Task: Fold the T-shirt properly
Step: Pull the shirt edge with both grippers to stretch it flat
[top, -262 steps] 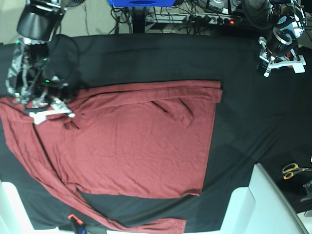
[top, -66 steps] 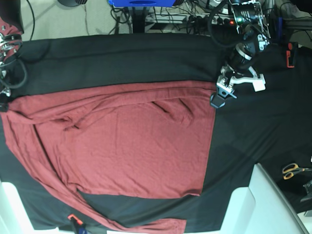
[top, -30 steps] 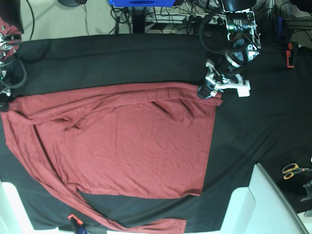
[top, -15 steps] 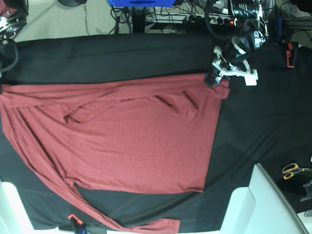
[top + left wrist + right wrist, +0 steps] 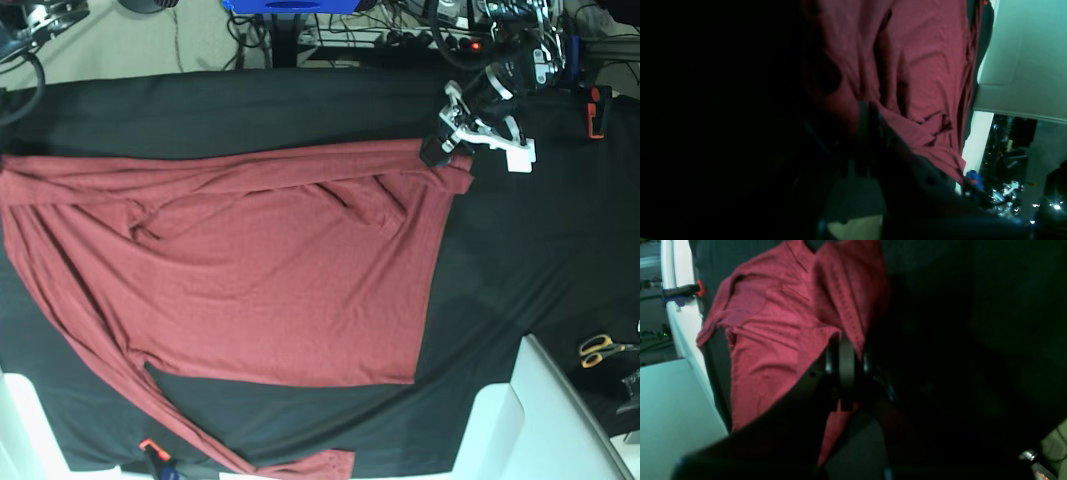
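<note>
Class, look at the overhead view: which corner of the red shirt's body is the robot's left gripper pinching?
The far right corner of the T-shirt, where the left gripper is shut on the bunched, lifted cloth; the near right corner lies flat and untouched.

The overhead view is evenly lit and fairly sharp; both wrist views are dim, soft and green-tinted, with large black areas, the red shirt (image 5: 923, 60) blurred close up

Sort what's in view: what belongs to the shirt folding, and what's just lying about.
Job:
- T-shirt
- left gripper, shut on the T-shirt's far corner
- right gripper, shut on the T-shirt

Lying about:
- scissors
- clamp at the near table edge
- black cloth under everything
</note>
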`<state>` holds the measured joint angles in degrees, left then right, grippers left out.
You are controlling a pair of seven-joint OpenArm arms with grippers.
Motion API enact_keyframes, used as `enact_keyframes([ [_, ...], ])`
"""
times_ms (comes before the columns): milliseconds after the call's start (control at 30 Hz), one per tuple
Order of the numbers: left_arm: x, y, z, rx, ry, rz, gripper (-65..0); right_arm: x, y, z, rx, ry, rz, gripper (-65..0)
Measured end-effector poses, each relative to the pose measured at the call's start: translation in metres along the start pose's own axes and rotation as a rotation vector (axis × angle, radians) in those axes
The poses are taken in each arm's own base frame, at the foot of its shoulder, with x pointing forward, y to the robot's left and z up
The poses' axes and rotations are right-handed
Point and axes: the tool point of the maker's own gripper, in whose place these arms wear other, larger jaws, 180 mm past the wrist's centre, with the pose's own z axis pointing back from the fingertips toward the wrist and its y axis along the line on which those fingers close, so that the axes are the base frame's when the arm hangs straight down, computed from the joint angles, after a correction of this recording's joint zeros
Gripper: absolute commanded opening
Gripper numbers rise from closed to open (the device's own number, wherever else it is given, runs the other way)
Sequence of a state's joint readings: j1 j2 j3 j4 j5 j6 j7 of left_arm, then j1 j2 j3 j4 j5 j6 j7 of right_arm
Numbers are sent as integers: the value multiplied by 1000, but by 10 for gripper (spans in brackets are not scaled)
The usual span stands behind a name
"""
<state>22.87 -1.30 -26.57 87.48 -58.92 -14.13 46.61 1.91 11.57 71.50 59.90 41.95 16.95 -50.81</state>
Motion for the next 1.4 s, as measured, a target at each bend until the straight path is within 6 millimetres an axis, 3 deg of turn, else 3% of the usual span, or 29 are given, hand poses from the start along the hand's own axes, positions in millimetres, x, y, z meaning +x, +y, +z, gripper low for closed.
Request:
enact_keyframes([
  [167, -8, 14, 14, 38, 26, -9, -650, -4, -4, 9, -15, 33, 21, -648],
  [367, -13, 28, 26, 75, 53, -28, -650, 4, -5, 23, -29, 24, 68, -648],
  [567, -24, 31, 40, 93, 69, -38, -650, -2, -26, 36, -83, 50, 85, -648],
  [800, -23, 26, 44, 87, 64, -54, -650, -4, -33, 40, -97, 56, 87, -648],
  [1167, -33, 38, 54, 121, 84, -41, -650, -5, -44, 44, -127, 59, 72, -648],
  [1400, -20, 46, 62, 146, 38, -31, -650, -19, -44, 41, -122, 78, 56, -648],
])
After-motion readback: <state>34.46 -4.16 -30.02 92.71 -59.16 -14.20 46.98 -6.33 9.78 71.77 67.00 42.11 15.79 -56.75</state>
